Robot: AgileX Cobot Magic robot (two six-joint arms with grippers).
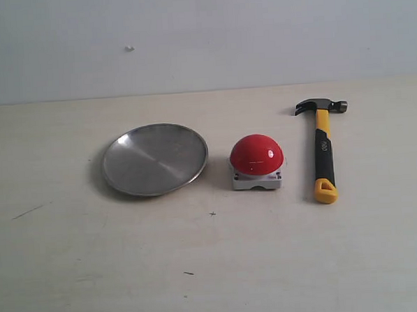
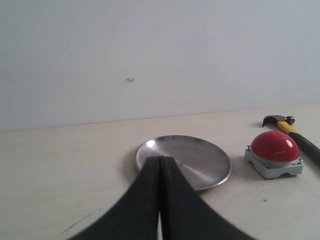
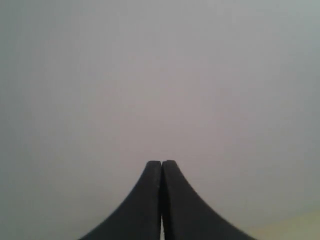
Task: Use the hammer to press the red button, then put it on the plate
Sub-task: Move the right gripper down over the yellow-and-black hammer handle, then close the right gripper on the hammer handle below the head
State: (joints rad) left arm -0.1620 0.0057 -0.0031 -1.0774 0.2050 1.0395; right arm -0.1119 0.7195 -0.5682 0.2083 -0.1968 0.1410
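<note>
Squarely between plate (image 1: 155, 159), hammer (image 1: 323, 150): red button (image 1: 256, 155), seemingly touching neither.

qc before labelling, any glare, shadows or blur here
Exterior view: soft even light, small glint on the glossy red dome button, faint shadow left of the round brushed-metal silver plate. Left wrist view: fairly sharp, shut black left claw dark in front. Right wrist view: only shut right claw against blank wall.

The hammer (image 1: 323, 153) carries small white lettering on its black grip, too blurred to read.
</note>
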